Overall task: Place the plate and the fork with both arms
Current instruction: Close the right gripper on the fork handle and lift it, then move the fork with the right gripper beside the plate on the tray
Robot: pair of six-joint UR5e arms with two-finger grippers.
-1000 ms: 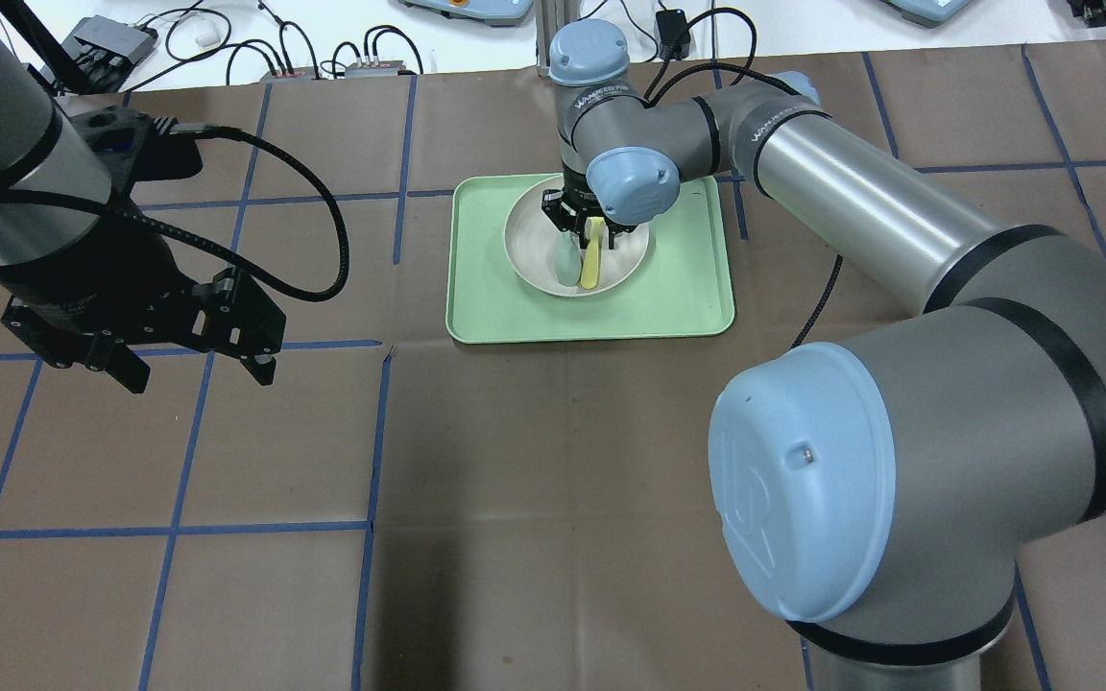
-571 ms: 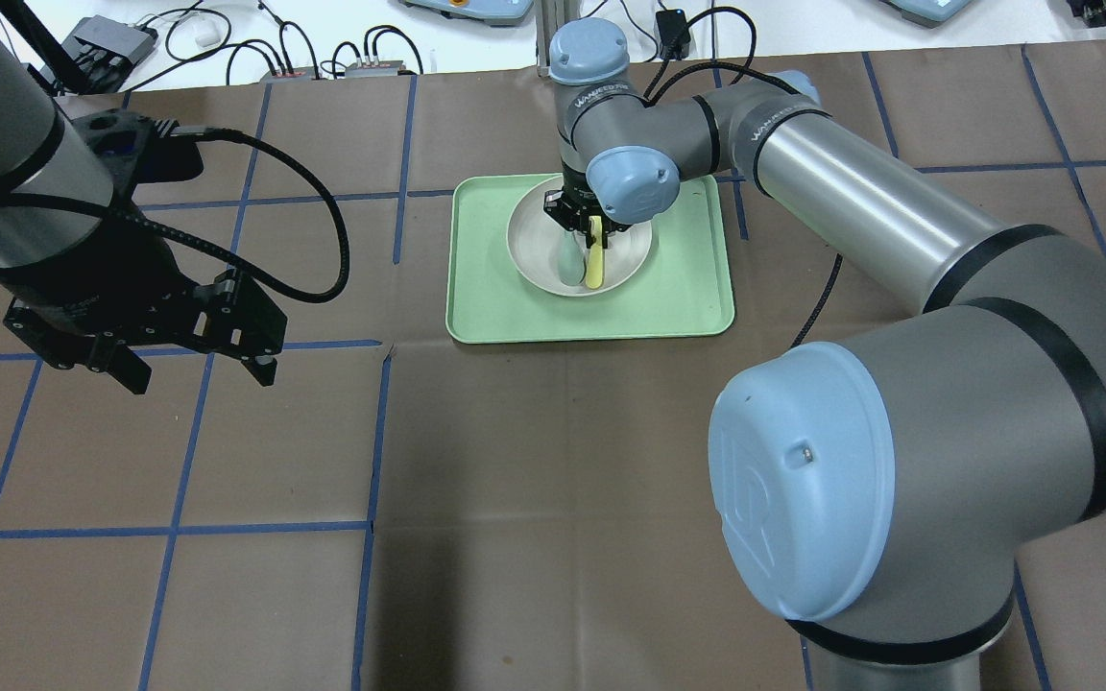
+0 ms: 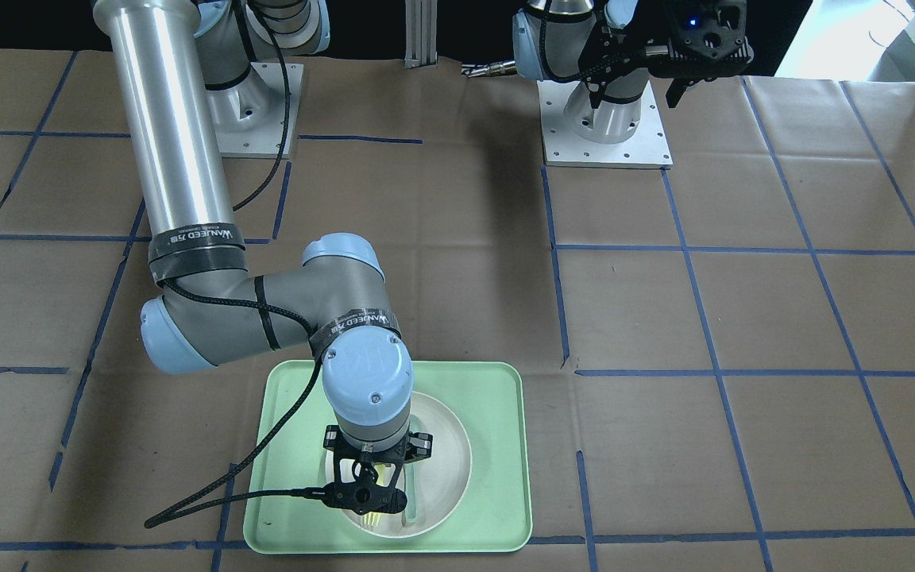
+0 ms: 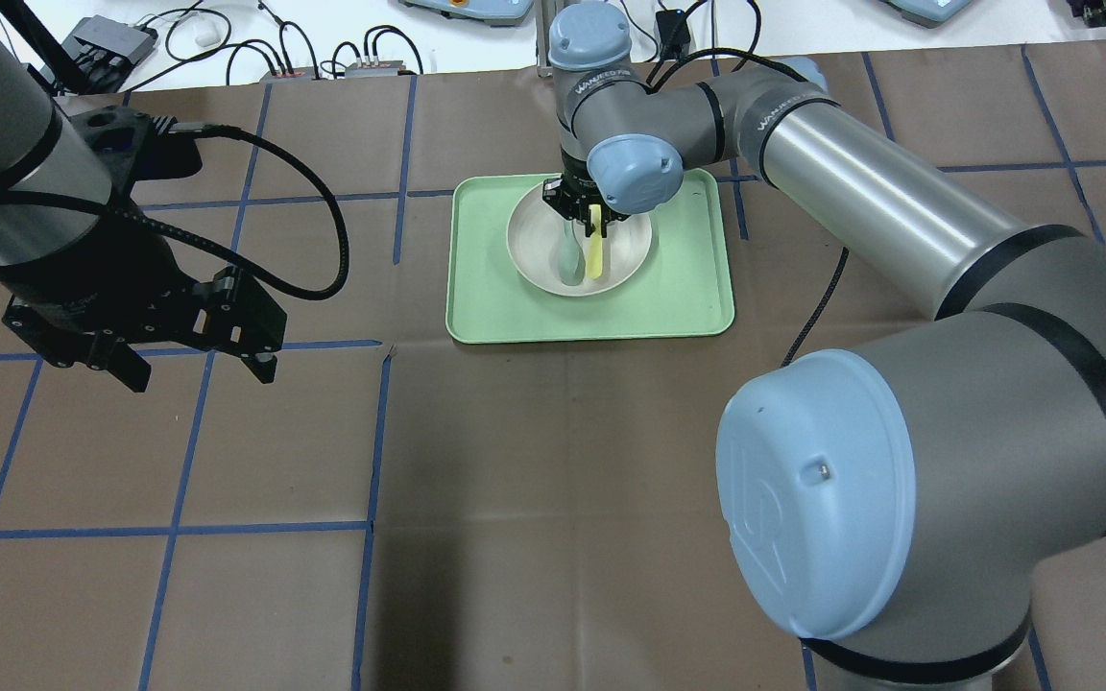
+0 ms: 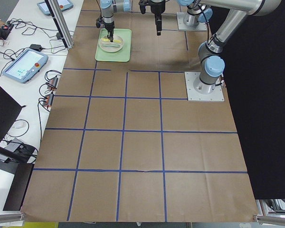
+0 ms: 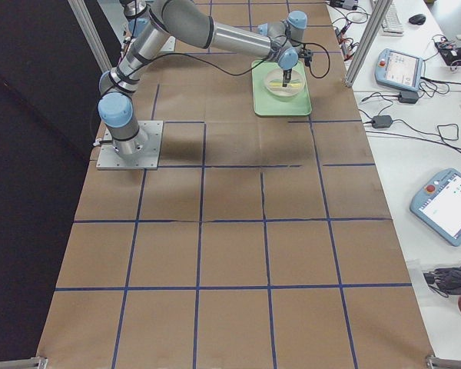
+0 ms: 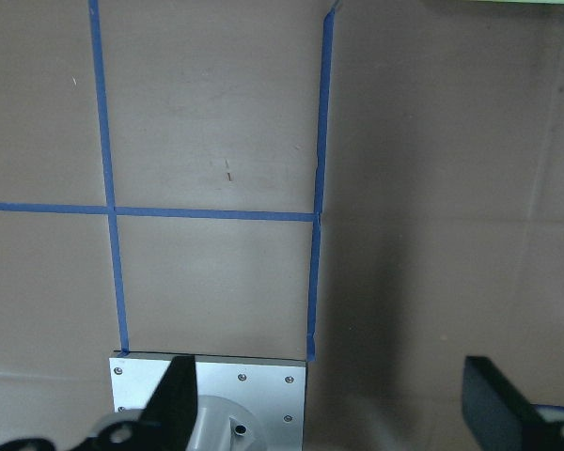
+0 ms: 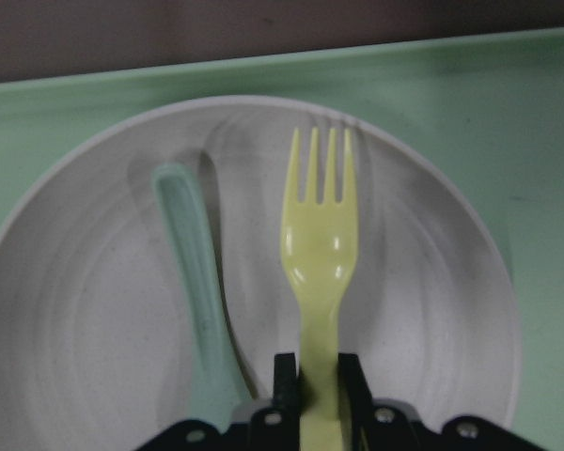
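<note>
The off-white plate (image 4: 626, 251) sits in the mint-green tray (image 4: 505, 307). My right gripper (image 4: 588, 221) is over the plate, shut on the handle of the yellow fork (image 4: 594, 255). In the right wrist view the fingers (image 8: 285, 383) pinch the fork (image 8: 320, 244), which casts a shadow on the plate (image 8: 432, 310). A grey-green spoon (image 8: 193, 282) lies in the plate beside it. My left gripper (image 4: 198, 372) is open and empty above the bare table, far to the left of the tray. It shows the same way in the left wrist view (image 7: 329, 404).
The spoon (image 4: 567, 261) lies left of the fork in the plate. The tray (image 3: 497, 397) rests on brown paper with blue tape lines. Cables and boxes (image 4: 111, 38) lie along the far table edge. The left arm's base plate (image 7: 207, 395) is under the left gripper.
My right gripper's fingers have narrowed onto the fork handle, and the wrist has risen slightly with the fork. The left arm has not moved.
</note>
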